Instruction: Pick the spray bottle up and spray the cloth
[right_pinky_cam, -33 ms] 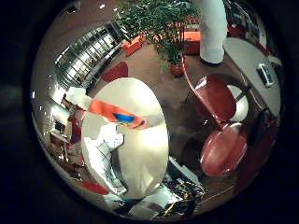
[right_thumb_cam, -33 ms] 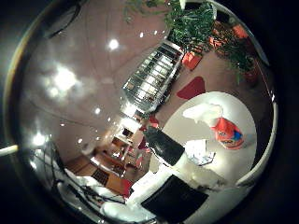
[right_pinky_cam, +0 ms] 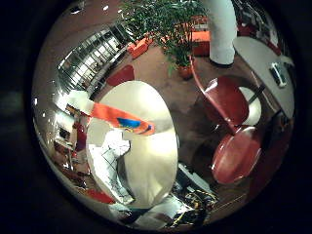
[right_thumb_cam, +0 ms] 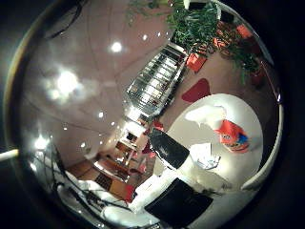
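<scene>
The hand (right_thumb_cam: 174,191) holds nothing, fingers loose. The spray bottle (right_pinky_cam: 117,118) stands beside the cloth (right_pinky_cam: 109,165), not yet picked up.

The spray bottle (right_pinky_cam: 117,119) lay on the round surface (right_pinky_cam: 151,161), just beside the cloth (right_pinky_cam: 109,165), which also lay on it. Two chairs (right_pinky_cam: 229,126) stood on the floor beside that surface, and a potted plant (right_pinky_cam: 183,63) stood beyond them.

Orange spray bottle (right_pinky_cam: 119,119) with white trigger head and blue label, white cloth (right_pinky_cam: 111,168) with dark grid checks beside it, pale round table (right_pinky_cam: 151,161), red chairs (right_pinky_cam: 229,122) beyond the table, green plant (right_pinky_cam: 170,24)
</scene>
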